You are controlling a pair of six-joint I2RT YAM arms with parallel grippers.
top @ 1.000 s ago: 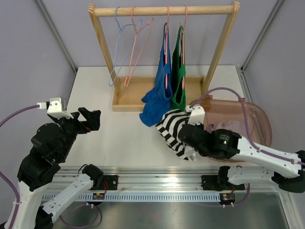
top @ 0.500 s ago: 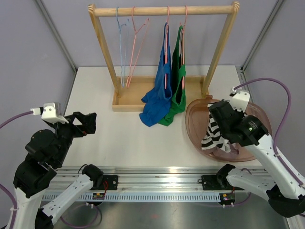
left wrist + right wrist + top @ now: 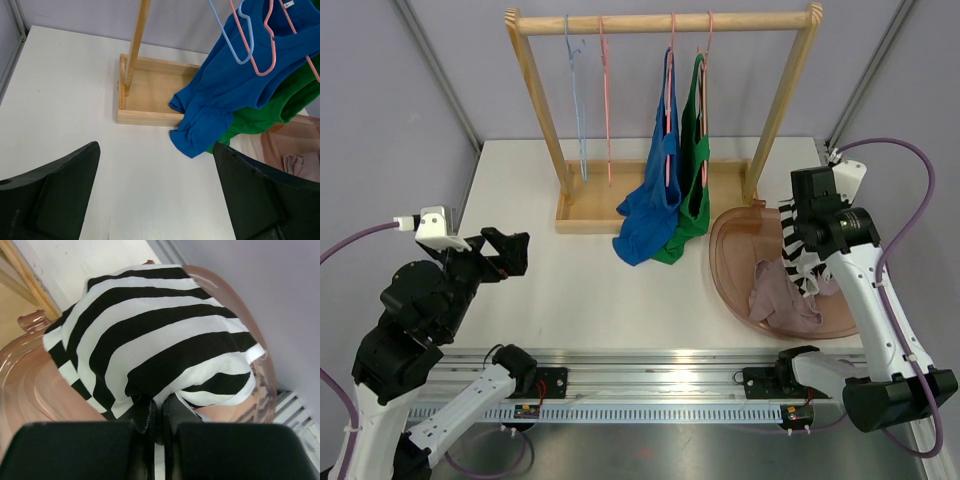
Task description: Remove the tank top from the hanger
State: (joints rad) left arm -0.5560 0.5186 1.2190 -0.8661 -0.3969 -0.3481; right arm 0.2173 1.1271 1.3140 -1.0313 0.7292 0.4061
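Note:
My right gripper [image 3: 159,407] is shut on a black-and-white striped tank top [image 3: 150,330], which hangs from it over the pink bin [image 3: 735,268] at the right. In the top view the striped tank top [image 3: 798,265] dangles below the right wrist, off any hanger. A blue tank top [image 3: 650,200] and a green tank top [image 3: 695,170] hang on pink hangers [image 3: 671,60] on the wooden rack [image 3: 660,20]. At the left, well apart from the rack, my left gripper [image 3: 510,250] is open and holds nothing.
An empty blue hanger [image 3: 575,90] and an empty pink hanger [image 3: 606,90] hang at the rack's left end. A mauve garment [image 3: 775,300] lies in the bin. The rack's wooden tray base [image 3: 150,95] sits on the white table.
The right arm carried the striped tank top from the table in front of the rack rightward to above the bin. The empty hangers kept swinging. The left arm barely moved.

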